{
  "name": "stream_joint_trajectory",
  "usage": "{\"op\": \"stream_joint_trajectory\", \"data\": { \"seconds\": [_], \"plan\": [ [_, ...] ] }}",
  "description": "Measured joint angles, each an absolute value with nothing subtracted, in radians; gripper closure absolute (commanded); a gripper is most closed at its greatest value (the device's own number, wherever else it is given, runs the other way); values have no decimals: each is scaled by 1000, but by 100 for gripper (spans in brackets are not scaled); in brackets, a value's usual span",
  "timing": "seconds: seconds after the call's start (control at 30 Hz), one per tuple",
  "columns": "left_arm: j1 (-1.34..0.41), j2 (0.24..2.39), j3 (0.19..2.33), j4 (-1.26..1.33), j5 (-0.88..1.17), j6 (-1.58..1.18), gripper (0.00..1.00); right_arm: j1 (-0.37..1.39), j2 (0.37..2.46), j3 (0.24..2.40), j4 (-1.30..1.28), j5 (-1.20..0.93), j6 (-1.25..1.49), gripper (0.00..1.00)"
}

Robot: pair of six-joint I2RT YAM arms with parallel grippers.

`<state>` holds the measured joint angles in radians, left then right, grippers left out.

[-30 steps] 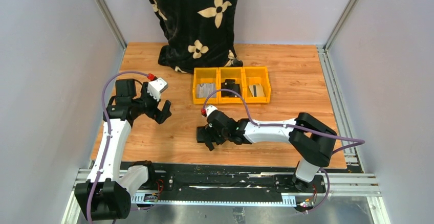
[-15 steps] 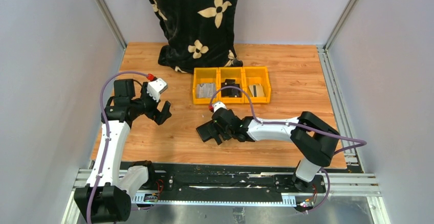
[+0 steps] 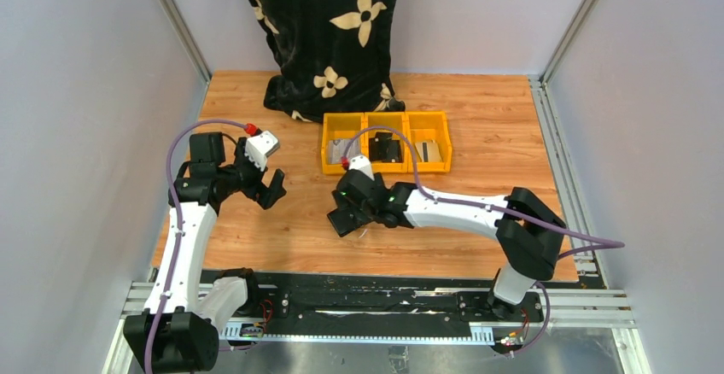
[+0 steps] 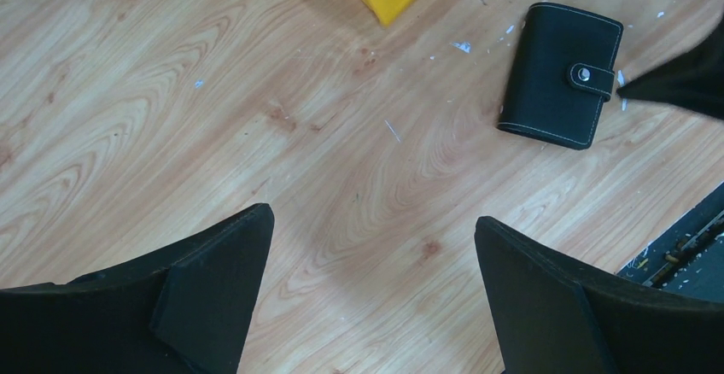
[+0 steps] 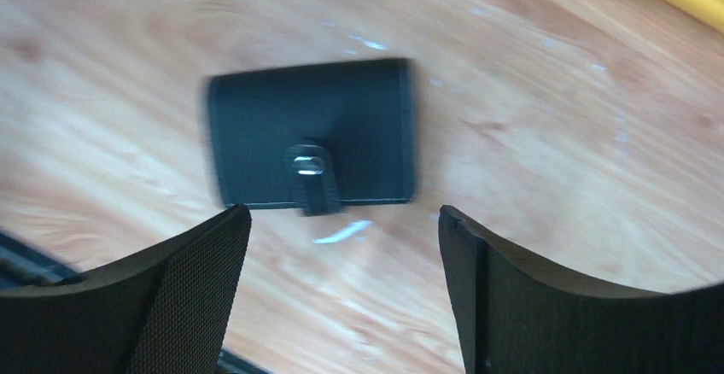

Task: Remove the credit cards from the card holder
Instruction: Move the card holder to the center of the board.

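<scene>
Heads up, nearest to you the holder [image 5: 312, 135] lies flat on the wood close to the near edge, at 6 o'clock from the bins [image 3: 427, 115]. It's folded shut with the tab snapped at its 6 o'clock edge in the right wrist view. That view is smeared, so don't trust it for fine detail. No cards show, and I'd guess they're all inside. Your right gripper [image 5: 341, 229] hangs right over the holder with its fingers spread wide, holding nothing and touching nothing that I can see. The left gripper [image 4: 371, 220] floats at 9 o'clock from the holder, well apart, fingers fully spread and empty too. What I'd worry about is coming down on a flat, slick thing like that: a finger could just skid it toward 6 o'clock and onto the rail. With the snap closed, tugging the tab one-handed will probably lift the whole holder instead of opening it, so get the left one over to pin it. Further out, the bins hold some pale bits [image 3: 429, 150], too small to tell what. The blanket hangs at 12 o'clock, out of the way.
</scene>
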<state>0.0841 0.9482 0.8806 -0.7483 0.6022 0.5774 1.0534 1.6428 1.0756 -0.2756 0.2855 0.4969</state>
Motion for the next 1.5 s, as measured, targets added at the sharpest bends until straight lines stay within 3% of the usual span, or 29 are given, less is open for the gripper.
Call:
{"op": "stream_joint_trajectory", "data": {
  "seconds": [0.13, 0.43, 0.6, 0.8, 1.03, 1.3, 1.5],
  "plan": [
    [84, 950, 889, -760, 601, 577, 0, 1142, 1709, 1208, -326, 307, 578, 15],
    [131, 994, 973, -784, 601, 565, 0, 1193, 1939, 1393, -428, 391, 594, 34],
    [141, 997, 976, -804, 601, 566, 0, 1207, 1958, 1383, -451, 461, 590, 35],
    [141, 990, 976, -815, 613, 566, 0, 1210, 1849, 1209, -448, 552, 582, 34],
    [141, 987, 976, -816, 628, 566, 0, 1186, 1748, 1100, -485, 572, 534, 12],
    [141, 986, 976, -818, 648, 566, 0, 1175, 1574, 1097, -553, 528, 650, 8],
    [141, 986, 976, -818, 648, 570, 0, 1134, 1560, 1069, -552, 435, 853, 7]
  ]
}}
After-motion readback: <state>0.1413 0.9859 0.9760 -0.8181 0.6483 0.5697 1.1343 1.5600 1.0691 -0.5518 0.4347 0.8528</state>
